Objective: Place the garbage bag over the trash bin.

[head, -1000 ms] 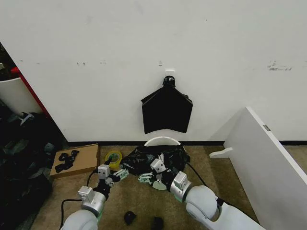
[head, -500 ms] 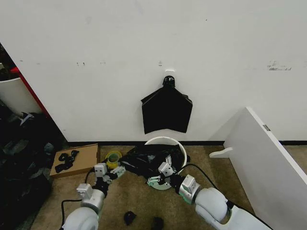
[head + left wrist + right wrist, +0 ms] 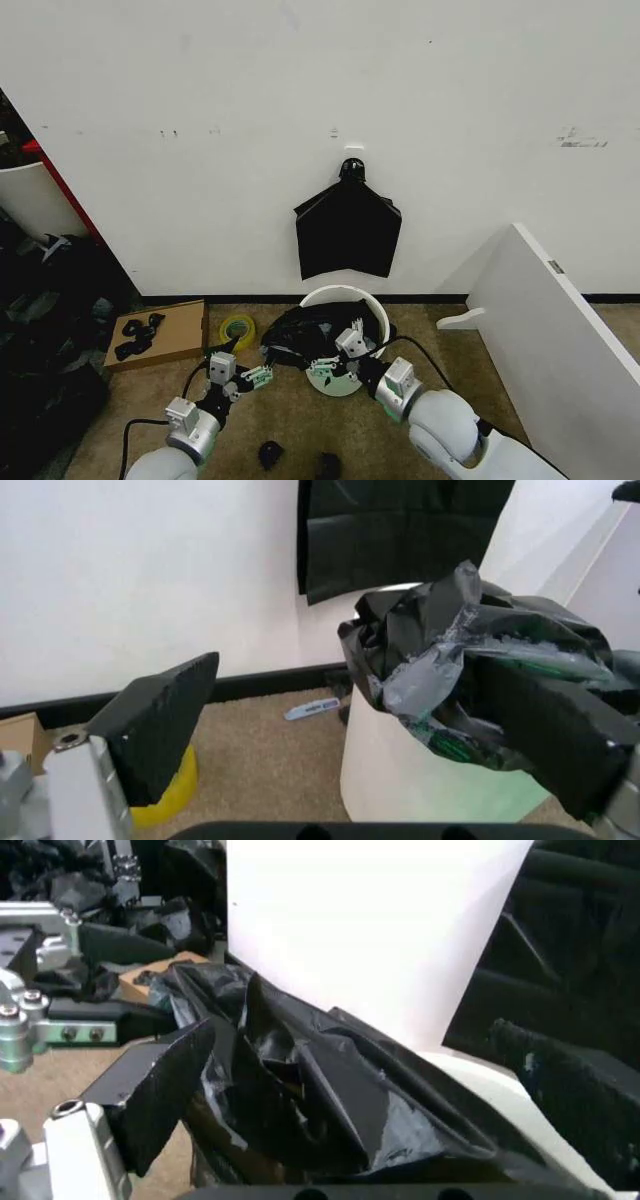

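The trash bin (image 3: pixel 377 310) stands on the carpet against the wall, a round white bucket. The garbage bag (image 3: pixel 305 327) is crumpled, glossy black, draped over the bin's rim on my left side and hanging into it. My left gripper (image 3: pixel 256 378) is open just left of the bin; in the left wrist view (image 3: pixel 345 669) the garbage bag (image 3: pixel 450 645) bunches against one finger (image 3: pixel 550 727) above the bin wall (image 3: pixel 400 780). My right gripper (image 3: pixel 333 364) is open at the bin's front. In the right wrist view (image 3: pixel 350 1036) the garbage bag (image 3: pixel 320 1087) lies between its spread fingers, over the bin rim (image 3: pixel 500 1102).
A flat black bundle (image 3: pixel 347 228) hangs on the wall above the bin. A slanted white board (image 3: pixel 560 340) leans at the right. A yellow tape roll (image 3: pixel 237 328) and a cardboard box (image 3: pixel 160 335) lie left of the bin. Dark clutter (image 3: pixel 45 330) fills the far left; small black objects (image 3: pixel 270 455) lie near me.
My right arm has drawn back to the right, uncovering the bin's rim. My left gripper has shifted right, closer to the bin. The bag now covers less of the rim.
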Tool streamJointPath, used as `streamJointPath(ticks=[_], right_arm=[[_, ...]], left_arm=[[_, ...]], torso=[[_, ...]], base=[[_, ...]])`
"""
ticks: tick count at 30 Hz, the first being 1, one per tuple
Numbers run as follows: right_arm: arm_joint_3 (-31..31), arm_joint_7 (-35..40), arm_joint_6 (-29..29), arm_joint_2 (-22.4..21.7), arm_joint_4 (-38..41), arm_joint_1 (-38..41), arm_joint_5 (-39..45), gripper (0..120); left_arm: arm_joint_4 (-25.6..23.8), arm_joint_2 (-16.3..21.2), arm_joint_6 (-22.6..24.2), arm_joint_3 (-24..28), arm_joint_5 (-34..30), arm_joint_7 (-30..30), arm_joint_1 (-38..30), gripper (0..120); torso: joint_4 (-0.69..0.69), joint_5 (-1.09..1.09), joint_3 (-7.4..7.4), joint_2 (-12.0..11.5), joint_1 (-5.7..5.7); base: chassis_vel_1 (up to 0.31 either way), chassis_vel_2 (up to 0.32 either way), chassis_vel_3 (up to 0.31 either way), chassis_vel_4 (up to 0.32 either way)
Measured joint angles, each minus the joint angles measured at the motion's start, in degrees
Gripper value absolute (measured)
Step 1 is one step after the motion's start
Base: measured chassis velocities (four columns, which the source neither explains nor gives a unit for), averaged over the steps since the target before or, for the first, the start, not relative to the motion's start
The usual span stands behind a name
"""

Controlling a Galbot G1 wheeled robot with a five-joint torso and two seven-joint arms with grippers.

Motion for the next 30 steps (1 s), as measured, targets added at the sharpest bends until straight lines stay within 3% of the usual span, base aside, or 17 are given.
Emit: streamJointPath(ticks=[5, 10, 15, 30], right_arm=[[0.92, -0.82, -0.08, -1.63, 0.55, -0.87, -0.86, 100], [3.31, 1.76, -0.64, -1.27, 1.46, -3.04, 1.75, 100], [4.58, 2.01, -0.62, -1.98, 2.31, -5.19, 1.97, 100], [5.7, 2.6, -4.49, -3.71, 2.73, -8.33, 6.23, 100]], left_arm=[[0.21, 0.36, -1.43, -0.21, 1.38, 1.28, 0.2, 100], [0.45, 2.11, -6.06, 0.05, 9.79, 4.0, 2.77, 100], [-0.27, 2.98, -9.48, -0.83, 12.48, 4.37, 5.74, 100], [-1.34, 2.22, -12.24, -1.69, 8.02, 4.01, 7.08, 100]], torso=[[-0.02, -0.01, 0.0, 0.0, 0.0], [-0.02, 0.0, 0.0, 0.0, 0.0], [0.0, 0.0, 0.0, 0.0, 0.0], [-0.01, 0.0, 0.0, 0.0, 0.0]], base=[[0.0, 0.0, 0.0, 0.0], [0.0, 0.0, 0.0, 0.0], [0.0, 0.0, 0.0, 0.0], [0.0, 0.0, 0.0, 0.0]])
